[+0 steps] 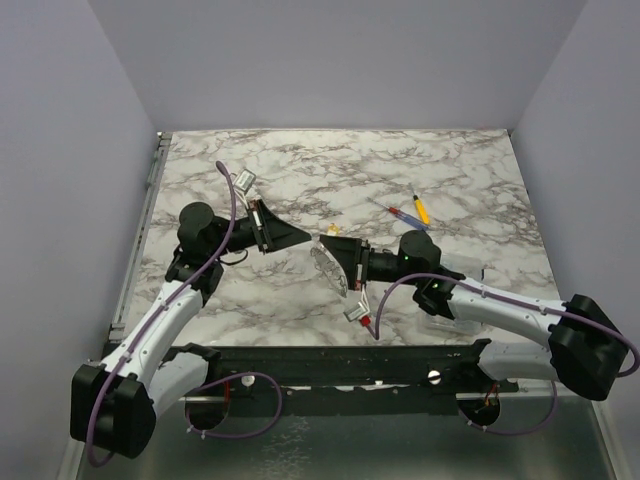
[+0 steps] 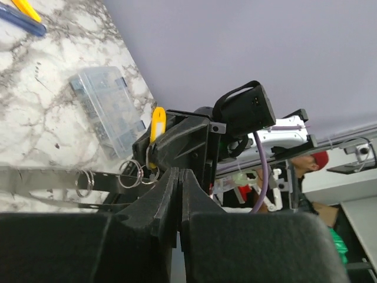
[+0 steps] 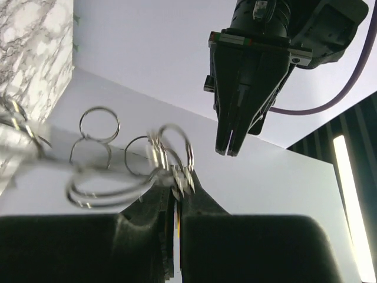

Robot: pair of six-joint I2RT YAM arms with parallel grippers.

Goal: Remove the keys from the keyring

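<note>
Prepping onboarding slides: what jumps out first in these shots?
The two hands meet nose to nose over the middle of the marble table. The right hand is shut on the keyring, a tangle of thin wire rings at its fingertips, while the left hand is shut and empty just short of it. Next comes the small yellow key sticking up at the right hand, bright against the black fingers.

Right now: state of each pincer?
Left pincer: closed, with nothing visible between its fingers.
Right pincer: closed on the keyring.
</note>
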